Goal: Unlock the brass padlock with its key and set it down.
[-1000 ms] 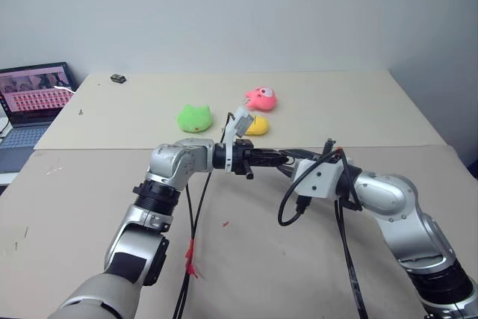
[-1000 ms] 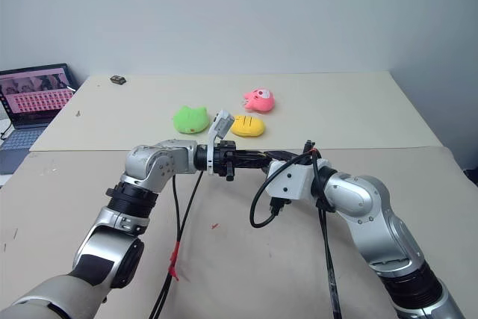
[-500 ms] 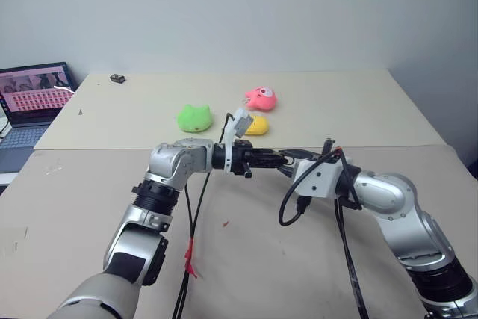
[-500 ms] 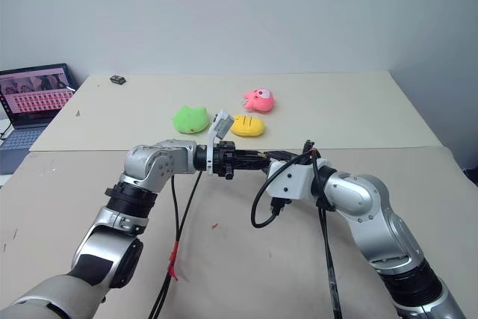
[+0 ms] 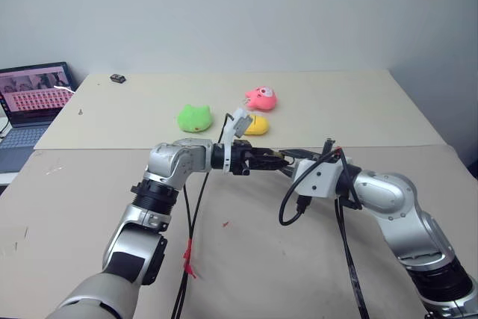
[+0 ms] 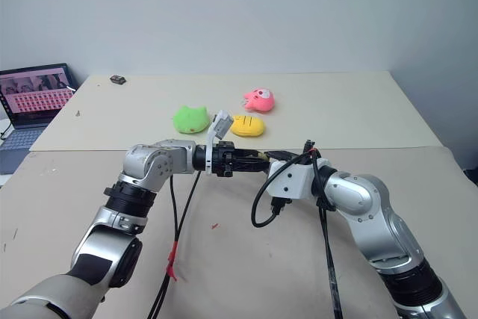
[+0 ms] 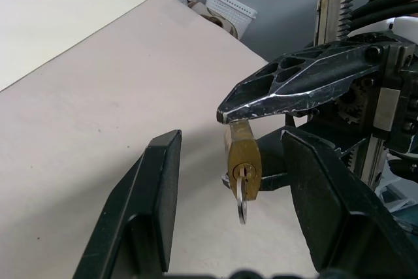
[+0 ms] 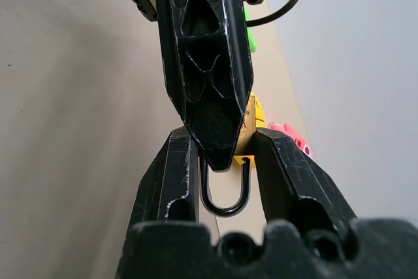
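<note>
The two arms meet above the near, tan-covered part of the bench, well inside its edges, with bare surface on every side beneath them. The right pincer is clamped on the brass padlock, holding it clear of the bench; its two fingers press the brass body from either side, and the thin shackle loop points back toward the right wrist. The key sits in the keyhole on the padlock's far end, its silver head sticking out.

The left pincer stands apart, one finger on each side of the padlock and key, with visible gaps to both; nothing is gripped in it.

Farther out, on the paler part of the bench, lie three plush toys: a green one, a yellow one partly hidden behind the left wrist's camera mount, and a pink one just behind it. All three are well apart from the pincers. A small dark object sits near the far left corner. A laptop with its screen lit stands off the bench's left edge. The right side of the bench is open up to its edge.
</note>
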Robot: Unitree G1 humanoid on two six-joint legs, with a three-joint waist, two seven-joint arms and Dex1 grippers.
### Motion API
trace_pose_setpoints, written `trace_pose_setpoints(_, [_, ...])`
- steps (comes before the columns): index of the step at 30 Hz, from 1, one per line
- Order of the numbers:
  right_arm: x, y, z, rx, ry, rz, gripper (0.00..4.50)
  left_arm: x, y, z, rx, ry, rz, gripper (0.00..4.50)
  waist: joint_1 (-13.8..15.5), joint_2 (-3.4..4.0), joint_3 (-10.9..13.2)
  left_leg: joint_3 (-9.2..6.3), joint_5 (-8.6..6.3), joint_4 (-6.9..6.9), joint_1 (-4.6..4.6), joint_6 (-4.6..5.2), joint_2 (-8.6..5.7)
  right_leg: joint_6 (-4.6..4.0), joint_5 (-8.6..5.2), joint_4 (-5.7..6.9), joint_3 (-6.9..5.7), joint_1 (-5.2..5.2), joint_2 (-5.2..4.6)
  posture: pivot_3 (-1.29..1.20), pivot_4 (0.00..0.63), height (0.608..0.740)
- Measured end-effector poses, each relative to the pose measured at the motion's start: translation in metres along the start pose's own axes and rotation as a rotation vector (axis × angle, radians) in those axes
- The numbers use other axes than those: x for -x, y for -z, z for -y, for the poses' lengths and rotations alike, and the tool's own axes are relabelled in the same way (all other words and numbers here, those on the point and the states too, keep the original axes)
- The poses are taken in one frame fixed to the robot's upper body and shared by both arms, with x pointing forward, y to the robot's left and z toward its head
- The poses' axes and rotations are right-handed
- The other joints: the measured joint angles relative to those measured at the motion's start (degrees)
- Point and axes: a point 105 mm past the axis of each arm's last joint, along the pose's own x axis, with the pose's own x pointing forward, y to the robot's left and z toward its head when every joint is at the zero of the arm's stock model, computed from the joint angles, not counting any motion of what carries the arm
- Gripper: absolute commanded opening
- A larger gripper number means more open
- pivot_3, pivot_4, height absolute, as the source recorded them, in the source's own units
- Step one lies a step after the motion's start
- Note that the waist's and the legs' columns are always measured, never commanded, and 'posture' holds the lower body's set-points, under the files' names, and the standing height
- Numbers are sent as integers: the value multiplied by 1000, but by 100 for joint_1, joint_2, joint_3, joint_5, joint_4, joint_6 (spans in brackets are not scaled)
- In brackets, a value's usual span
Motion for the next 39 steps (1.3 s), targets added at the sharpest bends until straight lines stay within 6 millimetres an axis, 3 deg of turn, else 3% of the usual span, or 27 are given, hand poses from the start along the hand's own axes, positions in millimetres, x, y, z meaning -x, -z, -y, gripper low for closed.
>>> trace_pose_setpoints(18, [-1, 0, 4, 6, 8, 3, 912, 6, -8, -2, -10, -24, 13, 2576, -1, 3, 2, 0, 0, -1, 0, 0, 0, 0, 0, 1, 0, 0, 0, 0, 150, 655])
trace_pose_setpoints(21, [-1, 0, 4, 6, 9, 4, 912, 5, -8, -3, -7, -24, 14, 1930, 2, 3, 2, 0, 0, -1, 0, 0, 0, 0, 0, 1, -1, 0, 0, 0, 150, 655])
trace_pose_setpoints(27, [-2, 1, 4, 3, 13, -3, 912, 3, -9, -1, -3, 0, 16, 56, 0, 3, 2, 0, 0, -1, 0, 0, 0, 0, 0, 1, -1, 0, 0, 0, 150, 655])
trace_pose_setpoints(37, [-2, 1, 6, 3, 19, -3, 912, 3, -12, -1, -5, 2, 16, 42, 1, 4, 2, 0, 0, -2, -1, 0, 0, 0, 0, 1, 0, 0, 0, 0, 150, 655])
trace_pose_setpoints(39, [-2, 1, 6, 0, 20, -3, 1695, 3, -11, -1, -5, 1, 16, 42, 0, 4, 3, 0, 0, -2, 0, 0, 0, 0, 0, 1, -1, 0, 0, 0, 150, 655])
